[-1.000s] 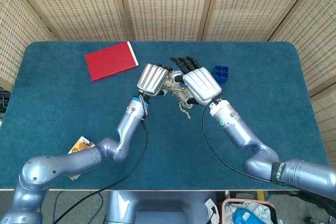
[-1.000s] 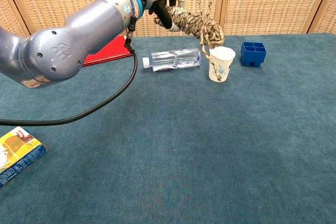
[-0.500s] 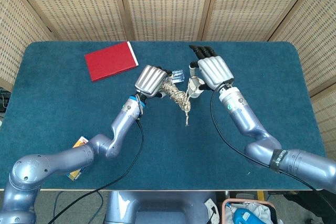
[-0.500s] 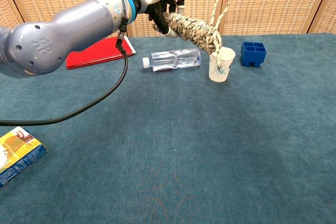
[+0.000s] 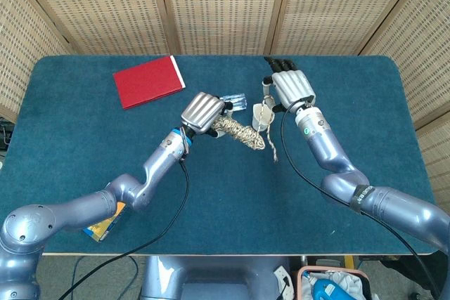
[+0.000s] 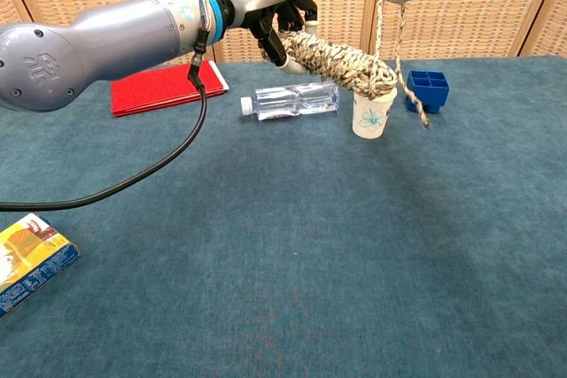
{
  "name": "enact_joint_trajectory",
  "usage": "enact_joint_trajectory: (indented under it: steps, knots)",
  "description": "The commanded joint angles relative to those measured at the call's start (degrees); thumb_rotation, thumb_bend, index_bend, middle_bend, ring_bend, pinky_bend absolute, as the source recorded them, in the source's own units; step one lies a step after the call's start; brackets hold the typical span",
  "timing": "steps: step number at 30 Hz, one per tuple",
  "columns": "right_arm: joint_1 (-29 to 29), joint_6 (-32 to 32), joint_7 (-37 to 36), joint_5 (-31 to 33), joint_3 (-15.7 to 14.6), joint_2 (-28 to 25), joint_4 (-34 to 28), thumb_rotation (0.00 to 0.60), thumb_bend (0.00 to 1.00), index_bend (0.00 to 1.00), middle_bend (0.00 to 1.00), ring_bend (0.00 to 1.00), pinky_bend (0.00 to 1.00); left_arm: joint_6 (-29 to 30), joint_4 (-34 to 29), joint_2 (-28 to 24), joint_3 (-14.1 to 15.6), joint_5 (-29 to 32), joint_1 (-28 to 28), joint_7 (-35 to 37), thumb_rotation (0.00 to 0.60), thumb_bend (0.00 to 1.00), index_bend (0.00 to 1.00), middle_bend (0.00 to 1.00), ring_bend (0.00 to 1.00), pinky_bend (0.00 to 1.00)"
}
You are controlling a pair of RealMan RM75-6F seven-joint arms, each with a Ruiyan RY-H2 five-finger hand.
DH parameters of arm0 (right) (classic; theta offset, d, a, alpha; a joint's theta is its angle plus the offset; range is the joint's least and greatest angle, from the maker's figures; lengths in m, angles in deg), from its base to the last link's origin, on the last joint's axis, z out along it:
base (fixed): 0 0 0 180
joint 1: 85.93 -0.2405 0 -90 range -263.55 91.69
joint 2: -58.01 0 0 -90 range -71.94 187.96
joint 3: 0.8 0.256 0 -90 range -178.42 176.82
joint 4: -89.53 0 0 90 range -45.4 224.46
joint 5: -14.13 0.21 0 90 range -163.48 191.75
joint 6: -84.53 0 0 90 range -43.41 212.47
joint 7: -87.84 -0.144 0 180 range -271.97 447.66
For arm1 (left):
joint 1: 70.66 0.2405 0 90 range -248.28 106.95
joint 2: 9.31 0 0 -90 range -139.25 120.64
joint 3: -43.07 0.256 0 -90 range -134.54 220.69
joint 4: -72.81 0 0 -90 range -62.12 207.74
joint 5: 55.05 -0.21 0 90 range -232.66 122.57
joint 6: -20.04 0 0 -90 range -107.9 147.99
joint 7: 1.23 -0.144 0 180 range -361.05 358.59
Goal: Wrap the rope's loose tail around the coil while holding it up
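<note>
**Rope coil held aloft, tail drawn out for the next turn**

The coil [image 6: 341, 57] is a tight, elongated bundle of speckled rope, held clear above the counter [image 6: 292, 245] and slanting down from the left hand toward the paper cup [image 6: 370, 114]. In the chest view its free end overlaps the cup's rim; whether they touch cannot be told. The loose tail [image 6: 403, 59] leaves the coil's far end, rises to the right hand and drops in a short hanging end.

The left hand [image 5: 202, 111] has its fingers [image 6: 285, 22] wrapped around the coil's near end. The right hand [image 5: 290, 89] sits high and to the side, with the tail pinched at its fingertips; the exact finger contact is too small to make out.

Handling, as a judgement: the rope is light, soft and limp, with a rough surface that should grip well. The coil holds its shape only through its own windings, so support it firmly at one end. Take the tail near the coil rather than at its tip, and keep it taut to lay close turns.

A clear water bottle [image 6: 292, 99] lies to the left of the cup; a blue compartment block [image 6: 427, 91], a red book [image 6: 164, 88] and a small packet [image 6: 31, 258] sit further out.
</note>
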Motion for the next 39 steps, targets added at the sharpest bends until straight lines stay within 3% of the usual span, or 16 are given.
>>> enact_joint_trajectory:
  steps: [1, 6, 12, 17, 20, 24, 27, 33, 39]
  knots:
    - [-0.4, 0.6, 0.1, 0.0, -0.4, 0.2, 0.7, 0.600, 0.47, 0.68, 0.00, 0.00, 0.00, -0.3, 0.8, -0.3, 0.3, -1.5, 0.0, 2.2, 0.600, 0.50, 0.85, 0.70, 0.51, 0.57]
    - [-0.3, -0.2, -1.1, -2.1, -0.7, 1.2, 2.2, 0.600, 0.46, 0.65, 0.00, 0.00, 0.00, -0.7, 1.6, -0.4, 0.4, -2.5, 0.1, 4.8, 0.600, 0.50, 0.85, 0.70, 0.51, 0.57]
    - [0.1, 0.9, -3.1, -3.6, -0.8, 0.9, 2.1, 0.600, 0.20, 0.54, 0.00, 0.00, 0.00, -0.6, 1.8, 0.5, -1.5, -0.5, 0.6, 8.0, 0.600, 0.49, 0.85, 0.70, 0.51, 0.57]
    - [0.3, 1.1, -3.9, -4.0, -1.1, 0.9, 2.4, 0.600, 0.11, 0.52, 0.00, 0.00, 0.00, -2.1, 0.2, 0.6, -3.7, 2.9, 1.0, 11.0, 0.600, 0.49, 0.85, 0.70, 0.51, 0.57]
    - [0.7, 1.1, -4.5, -3.7, -1.2, 0.7, 2.6, 0.600, 0.02, 0.46, 0.00, 0.00, 0.00, -2.1, -0.4, 0.5, -4.4, 3.9, 1.2, 11.5, 0.600, 0.49, 0.85, 0.70, 0.51, 0.57]
    - [1.1, 0.3, -4.9, -3.4, -1.0, 0.3, 2.4, 0.600, 0.00, 0.26, 0.00, 0.00, 0.00, -2.8, -2.0, -0.2, -5.4, 5.4, 1.4, 12.3, 0.600, 0.49, 0.85, 0.70, 0.51, 0.57]
    - [1.8, -1.4, -4.9, -2.8, -0.7, -0.4, 1.7, 0.600, 0.00, 0.19, 0.00, 0.00, 0.00, -2.1, -3.1, -0.4, -6.0, 6.4, 1.6, 12.0, 0.600, 0.49, 0.85, 0.70, 0.51, 0.57]
    - [5.2, -6.0, -3.4, -2.0, -1.4, -5.4, -4.2, 0.600, 0.00, 0.16, 0.00, 0.00, 0.00, 0.9, -6.4, -1.0, -8.3, 9.8, 2.9, 11.9, 0.600, 0.49, 0.85, 0.70, 0.51, 0.57]
    - [11.6, -10.0, -6.0, -5.9, -3.6, -10.5, -9.9, 0.600, 0.00, 0.15, 0.00, 0.00, 0.00, 4.7, -10.9, -3.0, -9.9, 12.3, 4.5, 9.9, 0.600, 0.49, 0.85, 0.70, 0.51, 0.57]
